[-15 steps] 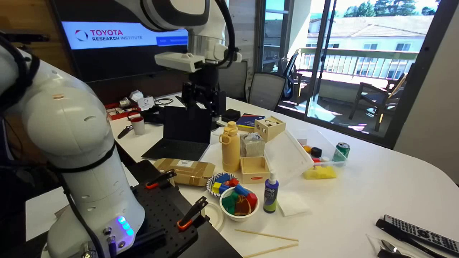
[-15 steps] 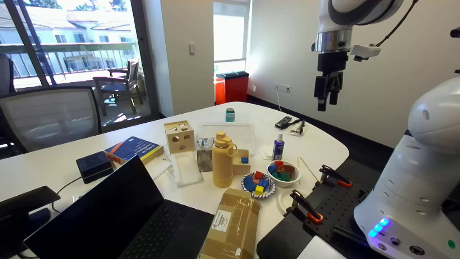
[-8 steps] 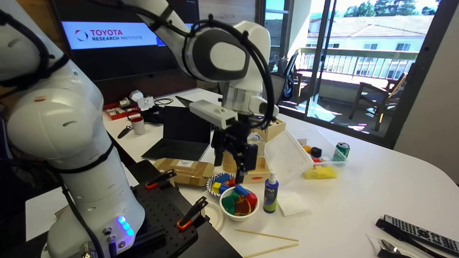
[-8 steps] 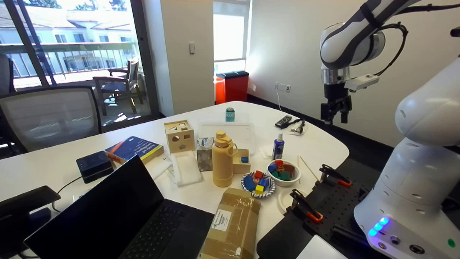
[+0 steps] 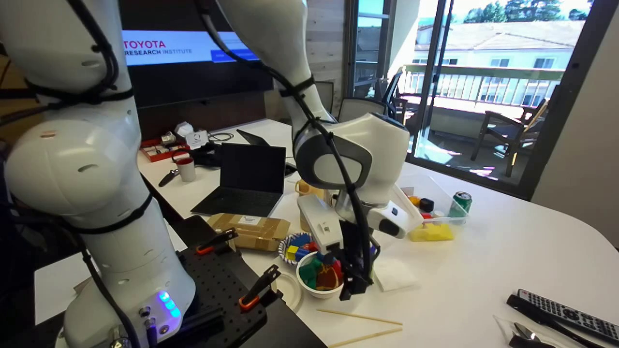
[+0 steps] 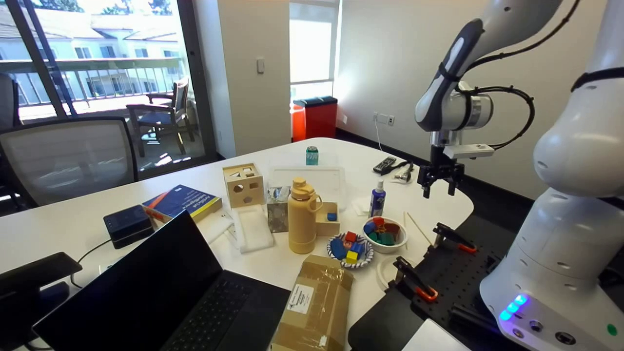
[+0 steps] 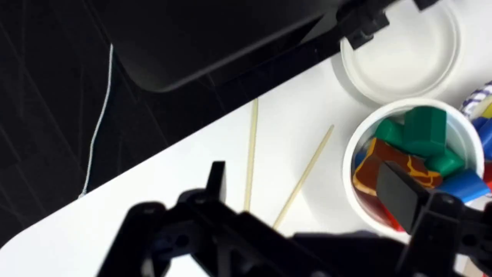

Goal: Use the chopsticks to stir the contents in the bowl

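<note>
The end effector point(image 6: 439, 192) hangs over the desk point(image 5: 483, 280), jaws spread well apart. Both chopsticks point(image 7: 251, 154) lie loose on the desk, lower than it, and in the wrist view they show up between the jaws, with the lower ends blocked by it. They make a sort of V. The end effector hovers well above the desk, tbh. The bowl point(image 7: 348, 169) with the blocks point(image 7: 424, 130) in it sits near the chopsticks, partly behind one jaw in the wrist view.
</note>
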Tool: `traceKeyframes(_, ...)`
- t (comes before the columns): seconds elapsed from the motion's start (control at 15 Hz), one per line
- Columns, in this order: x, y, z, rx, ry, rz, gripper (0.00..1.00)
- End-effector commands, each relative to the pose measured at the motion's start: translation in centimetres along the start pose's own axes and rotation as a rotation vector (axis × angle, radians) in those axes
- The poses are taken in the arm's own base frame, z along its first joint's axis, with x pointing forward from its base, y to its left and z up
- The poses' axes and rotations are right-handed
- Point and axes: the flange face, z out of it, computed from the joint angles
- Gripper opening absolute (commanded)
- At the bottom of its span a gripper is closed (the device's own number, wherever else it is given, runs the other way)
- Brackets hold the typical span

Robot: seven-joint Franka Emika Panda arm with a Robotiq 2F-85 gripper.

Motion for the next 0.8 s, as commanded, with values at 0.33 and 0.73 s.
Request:
traceKeyframes(0.33, 13.2, 2.6, 9.2, 0.0, 0.061, 0.121, 1.0)
traceKeyframes(0.73, 16.6, 2.2, 13.4, 0.0, 0.046, 0.083, 1.0)
